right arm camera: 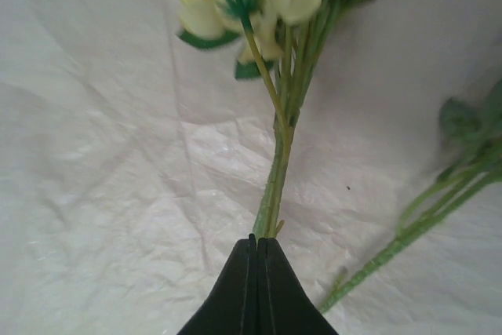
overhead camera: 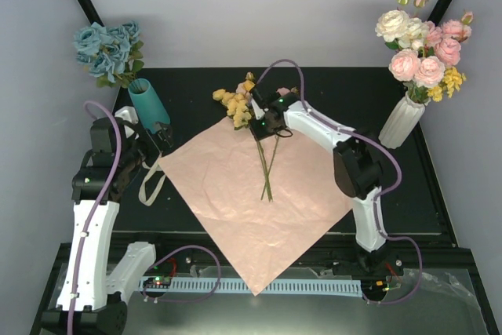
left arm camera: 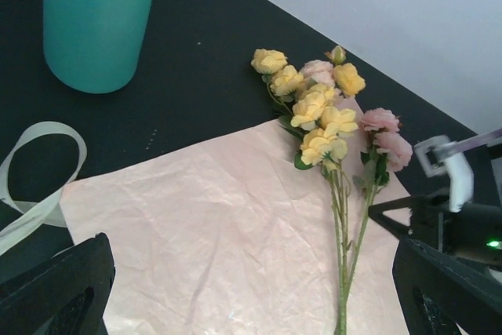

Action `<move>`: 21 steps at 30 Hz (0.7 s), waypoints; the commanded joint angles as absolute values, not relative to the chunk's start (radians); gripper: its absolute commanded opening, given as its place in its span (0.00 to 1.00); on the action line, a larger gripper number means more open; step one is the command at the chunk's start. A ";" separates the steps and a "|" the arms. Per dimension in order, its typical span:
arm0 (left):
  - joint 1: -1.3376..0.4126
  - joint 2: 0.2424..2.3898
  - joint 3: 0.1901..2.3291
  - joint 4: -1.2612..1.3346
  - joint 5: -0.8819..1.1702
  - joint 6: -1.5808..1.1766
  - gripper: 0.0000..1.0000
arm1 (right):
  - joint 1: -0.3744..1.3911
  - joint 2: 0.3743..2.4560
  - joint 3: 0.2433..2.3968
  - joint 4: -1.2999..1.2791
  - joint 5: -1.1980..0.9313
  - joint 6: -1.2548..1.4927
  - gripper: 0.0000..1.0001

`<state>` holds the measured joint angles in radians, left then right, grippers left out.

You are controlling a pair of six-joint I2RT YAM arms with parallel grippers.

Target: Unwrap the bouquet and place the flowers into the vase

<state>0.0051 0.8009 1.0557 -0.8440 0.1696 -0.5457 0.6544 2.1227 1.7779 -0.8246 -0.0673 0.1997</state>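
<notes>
The pink paper [overhead camera: 251,209] lies open and flat on the tabletop [overhead camera: 337,92], so I judge the unwrapping done; the loose ribbon [overhead camera: 149,186] sits just off the paper's left corner. The flowers [overhead camera: 239,103] lie across the paper's top corner, heads spilling past its edge and stems pointing toward its middle.

My right end effector [right arm camera: 257,245] is over the paper's upper part with its fingers pressed together on nothing, above the yellow roses' thin stems, just below the heads. I want the grip there so the long bare ends hang free to go in first. The pink-rose stem [right arm camera: 408,233] lies beside it on the paper, not pinched either as far as I can tell.

My left end effector [overhead camera: 155,145] waits off the paper's left corner, fingers spread wide and holding nothing. The vase [overhead camera: 147,103] stands just beyond that corner, close enough to steady if it tips.
</notes>
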 commanded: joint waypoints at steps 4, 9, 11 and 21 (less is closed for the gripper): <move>-0.007 0.793 1.046 -0.716 0.365 -0.542 0.97 | 0.651 1.924 1.788 -0.814 -0.096 0.222 0.02; -0.013 0.786 1.026 -0.675 0.429 -0.559 0.95 | 0.650 1.921 1.693 -0.769 -0.097 0.232 0.42; -0.016 0.780 1.027 -0.679 0.430 -0.552 0.95 | 0.651 1.968 1.691 -0.768 -0.086 0.223 0.51; -0.023 0.769 1.041 -0.718 0.416 -0.541 0.95 | 0.636 2.153 1.799 -0.799 -0.080 0.215 0.53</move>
<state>-0.0170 0.7826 1.0267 -0.7238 0.3981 -0.5510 0.6464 2.1311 1.7355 -0.7876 -0.0853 0.2150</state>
